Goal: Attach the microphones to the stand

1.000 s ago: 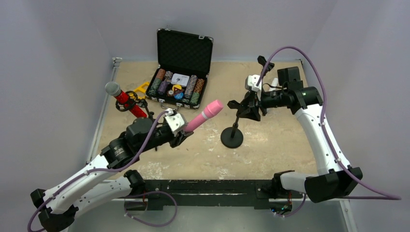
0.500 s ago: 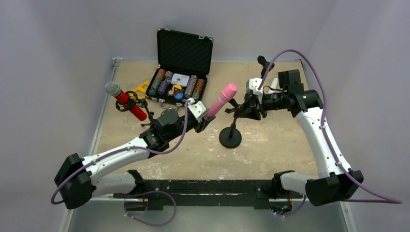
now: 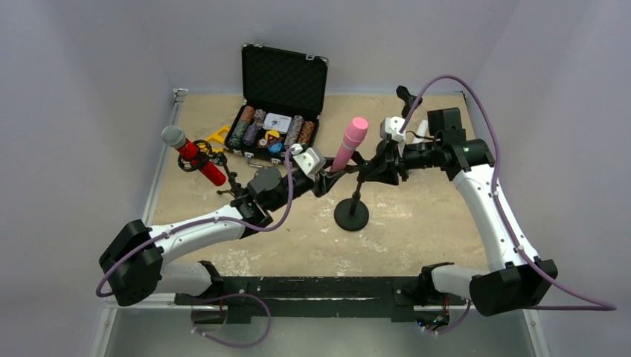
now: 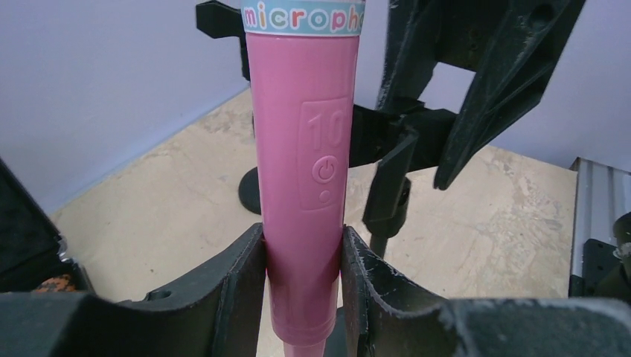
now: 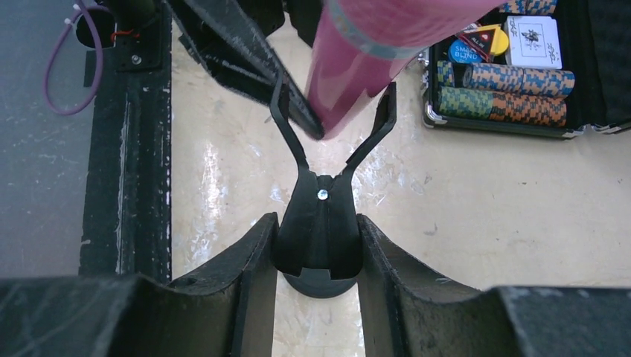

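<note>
Left tool [image 4: 301, 286] is clamped on the pink mic [image 4: 305, 186] low on its barrel, both fingers [image 4: 245, 275] pressed against the plastic. The mic stands nearly upright, head up, over the middle of the surface [image 3: 417, 223]. On its barrel there's a pale band with coloured letters reading "microph", cut off at the frame edge. Below that is a raised panel with "10" and a power symbol.

Over on the right, the right tool [image 5: 316, 238] is closed around the clip [image 5: 318, 216] of the stand [image 3: 351, 216], gripping the clip's body from both sides. The clip's two prongs fork upward, and the pink mic's lower end is just beyond their tips, not yet between them. The stand's round base rests mid-surface.

The red mic [image 3: 195, 155] is near the left edge, tilted, grey mesh head up.

At the far edge a black case [image 3: 283, 74] lies open, full of poker chips [image 5: 502, 93]. A blue disc [image 5: 465, 52] in it reads "SMALL BLIND".
</note>
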Motion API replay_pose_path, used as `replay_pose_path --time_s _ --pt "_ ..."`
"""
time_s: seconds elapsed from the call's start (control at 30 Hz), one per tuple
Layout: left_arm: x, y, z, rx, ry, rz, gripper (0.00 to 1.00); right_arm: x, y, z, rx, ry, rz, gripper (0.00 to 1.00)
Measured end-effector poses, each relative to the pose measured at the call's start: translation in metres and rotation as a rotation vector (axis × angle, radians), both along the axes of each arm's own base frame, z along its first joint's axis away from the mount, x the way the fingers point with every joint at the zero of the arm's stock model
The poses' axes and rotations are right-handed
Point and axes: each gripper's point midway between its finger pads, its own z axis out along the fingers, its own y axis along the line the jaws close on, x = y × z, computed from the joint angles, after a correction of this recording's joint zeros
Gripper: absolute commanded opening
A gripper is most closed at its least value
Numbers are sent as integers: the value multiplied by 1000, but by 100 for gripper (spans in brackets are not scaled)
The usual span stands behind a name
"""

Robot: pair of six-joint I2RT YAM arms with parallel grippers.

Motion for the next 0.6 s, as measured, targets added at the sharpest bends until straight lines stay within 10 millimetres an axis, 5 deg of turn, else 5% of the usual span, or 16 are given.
replay_pose_path --time_s 0.37,0.53,0.6 --pt "-12 -24 -9 -12 26 -61 0 2 4 0 46 40 -17 9" --pt "-12 -24 -10 -15 31 -56 2 1 5 0 56 43 -17 68" --pt "-13 -24 -10 -14 33 -58 22 -1 6 2 68 55 -8 82"
